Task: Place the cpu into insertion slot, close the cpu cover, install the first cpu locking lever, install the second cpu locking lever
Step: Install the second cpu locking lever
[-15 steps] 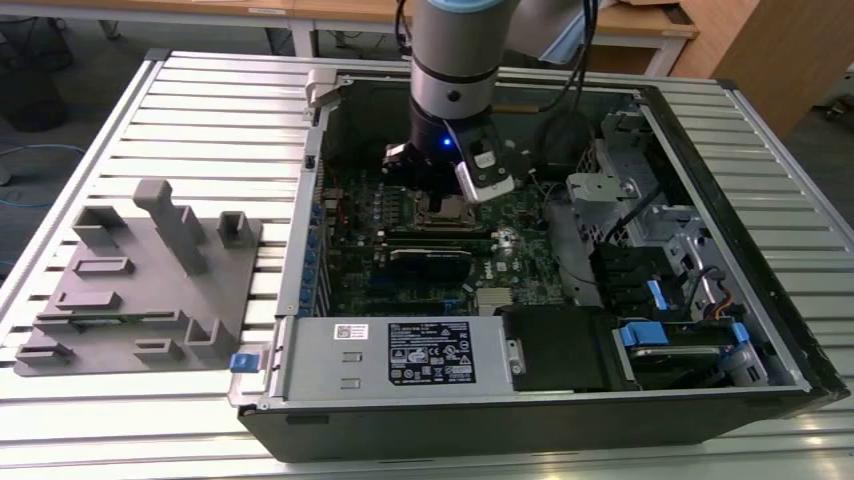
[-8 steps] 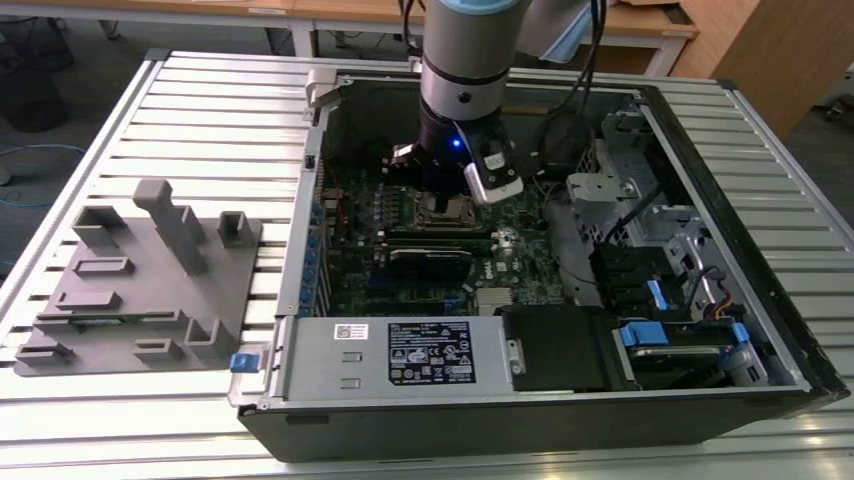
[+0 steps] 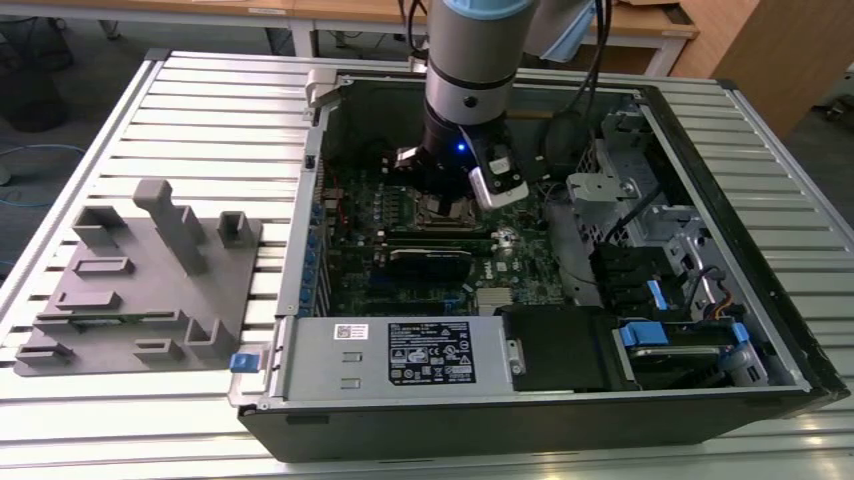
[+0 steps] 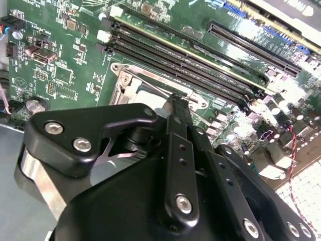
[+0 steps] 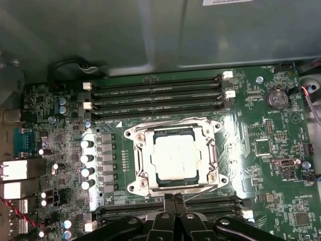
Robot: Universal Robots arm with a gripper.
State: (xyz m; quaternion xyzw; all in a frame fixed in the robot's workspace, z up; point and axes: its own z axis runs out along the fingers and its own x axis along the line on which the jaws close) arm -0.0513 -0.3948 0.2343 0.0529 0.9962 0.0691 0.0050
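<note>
**Gripper poised at the socket's edge**

Black gripper (image 5: 174,200) linkage fills the foreground in both wrist views, its fingers drawn narrowly together with nothing visible between them. Just beyond the fingertips sits the insertion slot (image 5: 173,156), with the cpu (image 5: 173,154) lying flat inside it, silver top showing. The cpu cover (image 5: 210,155) frames the chip, lying down around it. Long black memory slots (image 5: 155,93) run along the socket's far side. In the exterior view, the arm (image 3: 470,90) reaches down into the open computer case (image 3: 534,420), over the green board.

Gripper (image 4: 175,103) body hides part of insertion slot (image 4: 131,89) in second wrist view.
</note>
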